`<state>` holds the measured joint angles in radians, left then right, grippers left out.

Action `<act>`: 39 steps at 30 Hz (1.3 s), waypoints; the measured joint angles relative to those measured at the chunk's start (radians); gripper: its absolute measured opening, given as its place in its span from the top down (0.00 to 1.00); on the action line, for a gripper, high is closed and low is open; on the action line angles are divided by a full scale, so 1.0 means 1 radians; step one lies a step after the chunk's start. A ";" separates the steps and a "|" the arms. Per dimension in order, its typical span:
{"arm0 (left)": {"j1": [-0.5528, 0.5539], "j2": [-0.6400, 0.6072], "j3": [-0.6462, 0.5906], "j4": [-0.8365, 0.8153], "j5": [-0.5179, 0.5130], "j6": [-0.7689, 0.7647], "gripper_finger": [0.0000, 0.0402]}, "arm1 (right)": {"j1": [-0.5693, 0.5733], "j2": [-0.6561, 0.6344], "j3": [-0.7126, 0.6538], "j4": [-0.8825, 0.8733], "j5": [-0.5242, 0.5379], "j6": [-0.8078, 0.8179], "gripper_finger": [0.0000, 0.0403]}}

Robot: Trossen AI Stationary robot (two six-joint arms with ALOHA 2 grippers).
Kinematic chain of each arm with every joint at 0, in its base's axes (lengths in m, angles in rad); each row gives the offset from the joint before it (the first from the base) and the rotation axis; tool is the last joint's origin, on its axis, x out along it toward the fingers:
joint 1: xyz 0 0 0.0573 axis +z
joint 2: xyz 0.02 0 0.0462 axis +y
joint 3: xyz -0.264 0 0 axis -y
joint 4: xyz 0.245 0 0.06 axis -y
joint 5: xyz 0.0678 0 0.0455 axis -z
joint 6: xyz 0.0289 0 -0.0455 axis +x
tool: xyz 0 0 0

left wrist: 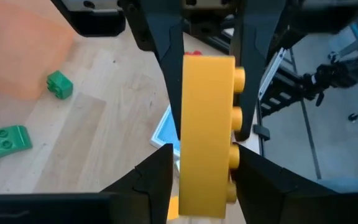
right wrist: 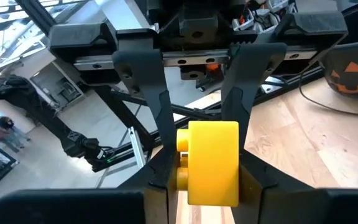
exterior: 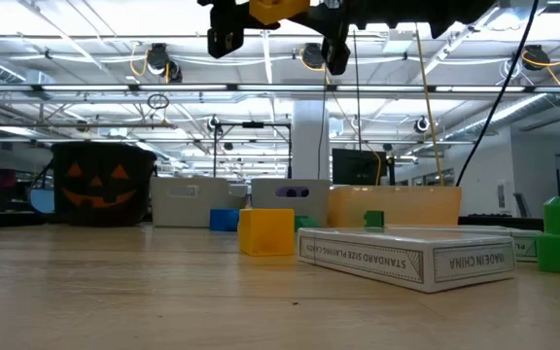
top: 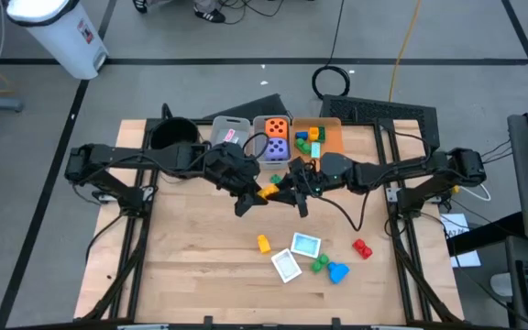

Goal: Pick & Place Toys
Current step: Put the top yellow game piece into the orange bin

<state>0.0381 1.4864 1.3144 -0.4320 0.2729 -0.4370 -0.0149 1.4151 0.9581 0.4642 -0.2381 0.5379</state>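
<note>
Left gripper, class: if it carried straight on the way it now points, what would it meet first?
The yellow brick already sits between the left gripper's fingers. Directly beyond, the right gripper faces it, closed on the brick's far end, so that comes next. Depth is hard to judge.

- Table (top: pixel 191 266): pale wood planks, smooth, matt, visible grain.
- Yellow brick (left wrist: pixel 205 130): smooth studded plastic with a slight sheen.
- Fingers (right wrist: pixel 157 118): dark matt plastic.
- Card box (exterior: pixel 406 261): printed paperboard, satin.
- Pot (exterior: pixel 103 183): black plastic, dull.
- Orange bin (exterior: pixel 393 206): translucent plastic.
</note>
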 joint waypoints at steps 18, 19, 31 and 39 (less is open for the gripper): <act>0.086 0.000 0.000 0.045 0.157 -0.021 0.48 | -0.047 -0.118 0.001 -0.160 0.000 -0.047 0.80; 0.094 -0.003 0.000 0.045 0.180 -0.020 0.47 | -0.052 -0.130 0.001 -0.172 0.001 -0.051 0.80; 0.202 -0.135 -0.001 0.045 0.275 -0.034 0.45 | -0.149 -0.276 0.000 -0.289 0.002 -0.035 0.80; 0.271 -0.267 0.000 0.140 0.250 -0.033 0.45 | -0.240 -0.338 0.000 -0.274 0.004 0.008 0.79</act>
<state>0.3086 1.2190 1.3144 -0.2925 0.5227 -0.4700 -0.2546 1.0774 0.9581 0.1902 -0.2340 0.5460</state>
